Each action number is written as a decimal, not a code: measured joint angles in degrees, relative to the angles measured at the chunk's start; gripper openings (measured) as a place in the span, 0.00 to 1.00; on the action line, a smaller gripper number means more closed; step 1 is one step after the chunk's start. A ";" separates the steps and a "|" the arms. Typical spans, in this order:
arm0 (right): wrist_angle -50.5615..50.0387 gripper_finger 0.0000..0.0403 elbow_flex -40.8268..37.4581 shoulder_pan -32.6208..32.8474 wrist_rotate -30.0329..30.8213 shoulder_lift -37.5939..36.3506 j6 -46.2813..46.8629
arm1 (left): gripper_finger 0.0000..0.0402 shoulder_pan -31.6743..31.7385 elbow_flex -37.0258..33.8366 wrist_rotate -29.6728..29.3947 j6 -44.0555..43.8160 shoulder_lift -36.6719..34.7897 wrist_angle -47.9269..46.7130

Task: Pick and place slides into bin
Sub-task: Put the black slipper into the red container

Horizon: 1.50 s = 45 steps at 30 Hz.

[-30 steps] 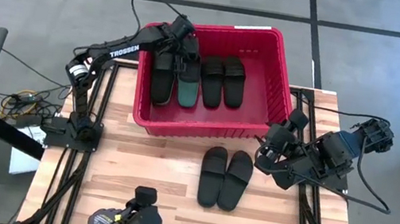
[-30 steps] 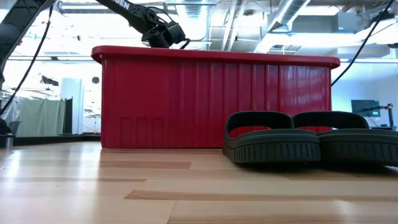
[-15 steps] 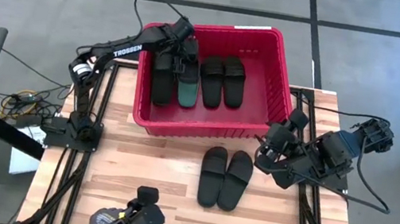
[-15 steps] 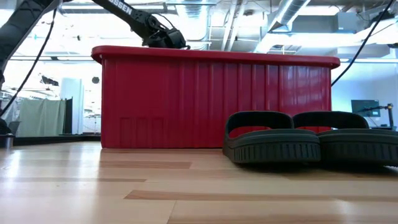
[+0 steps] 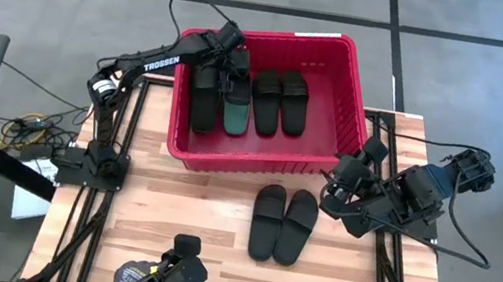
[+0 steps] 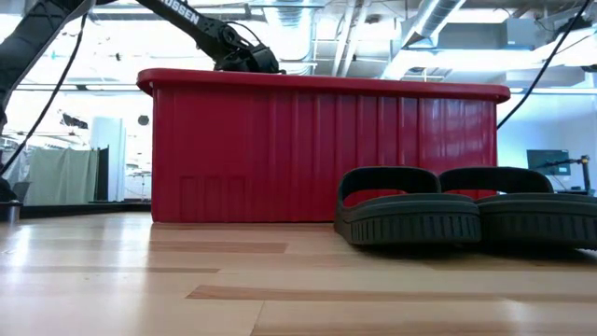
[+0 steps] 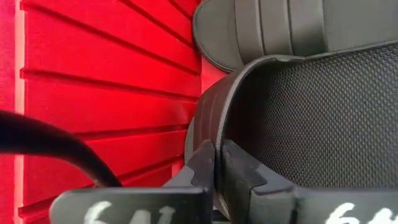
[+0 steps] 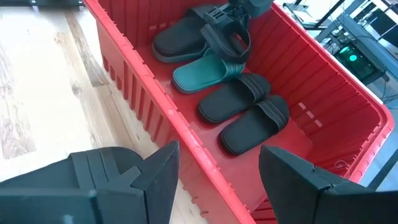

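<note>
Desk first, since it is the biggest thing I see: pale wood planks, with the red bin sitting at its far edge and overhanging the grey floor beyond. The bin's long axis runs across the desk, left to right. Inside it I count a black slide nearest my left arm, a green slide beside it, then a black pair close together. All of them lie with their long axes running from the near wall toward the far wall, side by side; in the right wrist view the green one's rounded end points at the near wall.

On the desk, just in front of the bin's near wall, another black pair lies touching side to side, long axes running the same near-to-far way. In the low view their straps arch up and face the camera.

My left pincer is down inside the bin's far left corner, pressed together on the rim of a dark slide that hangs tilted over the green one. My right pincer waits at the desk's right edge, fingers spread, aimed at the bin.
</note>
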 joint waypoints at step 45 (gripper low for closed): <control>-0.01 0.51 0.00 0.00 -0.02 -0.02 0.04 | 0.14 -0.15 0.04 7.29 0.50 -0.07 -5.10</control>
